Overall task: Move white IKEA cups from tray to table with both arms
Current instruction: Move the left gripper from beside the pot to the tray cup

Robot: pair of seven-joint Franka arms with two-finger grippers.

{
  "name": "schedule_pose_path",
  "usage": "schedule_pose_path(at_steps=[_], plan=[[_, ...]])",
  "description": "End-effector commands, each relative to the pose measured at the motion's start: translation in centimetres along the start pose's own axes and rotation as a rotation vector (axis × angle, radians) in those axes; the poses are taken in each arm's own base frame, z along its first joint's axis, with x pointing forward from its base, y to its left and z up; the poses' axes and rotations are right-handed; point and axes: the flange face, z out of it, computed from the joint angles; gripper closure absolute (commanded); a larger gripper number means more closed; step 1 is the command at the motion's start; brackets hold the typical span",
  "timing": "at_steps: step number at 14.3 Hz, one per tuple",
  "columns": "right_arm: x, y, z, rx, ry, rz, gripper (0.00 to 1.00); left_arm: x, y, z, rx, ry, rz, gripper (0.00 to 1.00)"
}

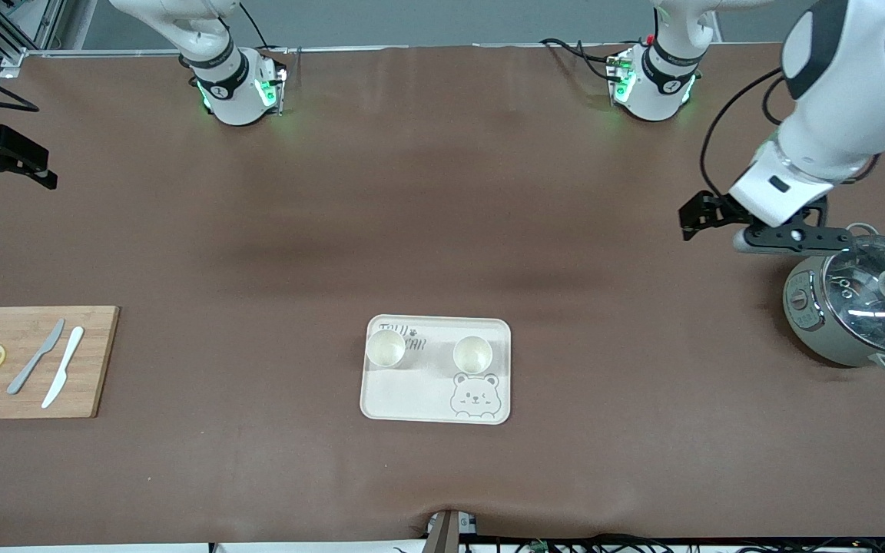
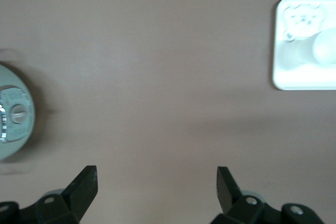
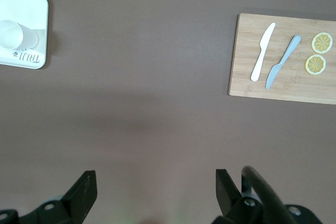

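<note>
Two cups (image 1: 386, 347) (image 1: 472, 354) stand apart on the tray (image 1: 412, 395). They look light, hard and smooth; pinch each by its rim. Left gripper (image 2: 156, 184) hangs open near the pot (image 1: 857, 311). Right gripper (image 3: 156, 187) hangs open over bare table (image 1: 442, 192).

Work surface covered by a dark brown mat (image 1: 442, 192), faintly creased, lit evenly from overhead with soft shadows. Above the mat's top edge in the front view: a strip of grey floor or wall (image 1: 442, 19). Metal frame struts (image 1: 4, 34) stand at the mat's corner toward the right arm's end. Along the mat's edge nearest the front camera, a pale rim with dark cables (image 1: 642, 544) and a small bracket (image 1: 446, 530)
</note>
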Motion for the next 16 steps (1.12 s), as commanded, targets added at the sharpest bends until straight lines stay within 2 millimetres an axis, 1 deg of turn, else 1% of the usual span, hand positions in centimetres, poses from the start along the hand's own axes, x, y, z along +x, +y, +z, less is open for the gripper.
schedule_pose_path(at_steps=[1,2,3,4,7,8,11,12,13,14,15,16], plan=[[-0.6,0.3,-0.2,0.012,0.006,-0.004,0.0,1.6,2.0,0.0,0.008,-0.017,0.015,0.0],[-0.6,0.2,-0.2,0.012,0.004,-0.006,0.0,1.7,3.3,1.1,0.006,-0.034,0.039,0.0],[-0.6,0.2,-0.2,0.012,0.004,-0.006,0.0,2.1,4.2,1.6,0.002,-0.039,0.044,0.0],[-0.6,0.3,-0.2,0.012,0.004,-0.004,0.0,3.3,5.0,2.0,-0.008,-0.041,0.052,0.0],[-0.7,0.4,-0.4,0.012,0.006,0.005,0.0,5.9,7.0,3.0,-0.036,-0.037,0.057,0.0],[-0.6,0.5,-0.6,0.013,0.011,0.006,0.0,6.7,8.2,3.5,-0.036,-0.031,0.069,0.0],[-0.3,0.6,-0.7,0.013,0.012,0.001,0.0,9.3,12.0,6.8,0.003,-0.045,0.09,0.0],[-0.2,0.6,-0.5,0.014,0.006,0.001,0.0,9.8,13.4,7.8,-0.002,-0.048,0.083,0.0],[-0.2,0.7,-0.1,0.016,-0.012,0.003,0.0,10.4,14.2,8.9,0.0,-0.051,0.064,0.0],[0.0,0.7,0.2,0.019,-0.021,0.003,0.0,10.5,15.7,10.3,0.004,-0.059,0.062,0.0],[0.2,0.8,0.6,0.021,-0.028,0.005,0.0,10.6,16.7,11.9,0.019,-0.064,0.055,0.0],[0.3,0.8,0.8,0.021,-0.03,0.005,0.0,10.4,18.4,12.9,0.034,-0.057,0.065,0.0]])
